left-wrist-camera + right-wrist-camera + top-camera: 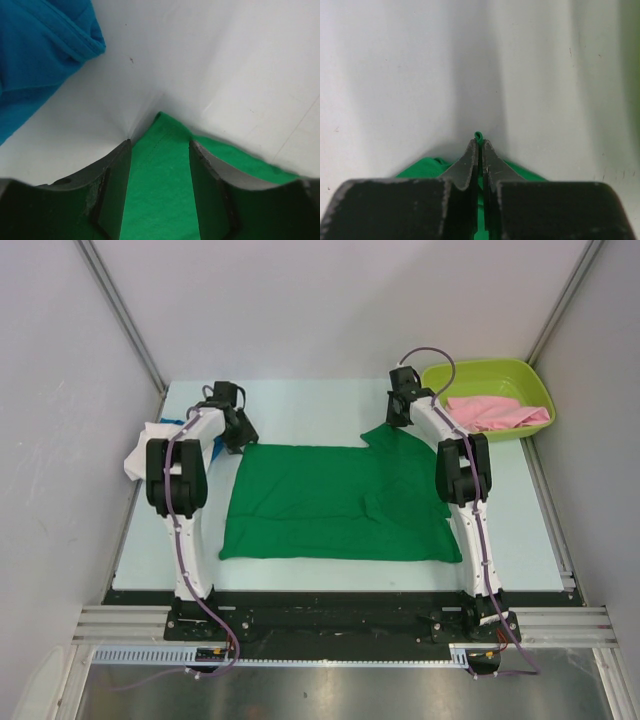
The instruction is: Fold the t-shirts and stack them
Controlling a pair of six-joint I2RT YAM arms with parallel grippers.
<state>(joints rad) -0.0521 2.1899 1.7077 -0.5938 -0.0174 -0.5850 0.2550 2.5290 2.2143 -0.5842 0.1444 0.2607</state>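
Observation:
A bright green t-shirt (330, 502) lies spread flat on the table between the arms. My left gripper (243, 439) is open over its far left corner, the green cloth (160, 190) showing between the fingers (116, 192). My right gripper (398, 420) is shut on the far right corner, a pinch of green cloth (478, 136) poking out at the tips. A blue t-shirt (35, 55) and a white one (140, 452) lie at the left edge. A pink t-shirt (495, 412) lies in the tub.
A lime-green plastic tub (490, 375) stands at the table's far right corner. Grey walls enclose the table on three sides. A metal rail (340, 625) runs along the near edge at the arm bases.

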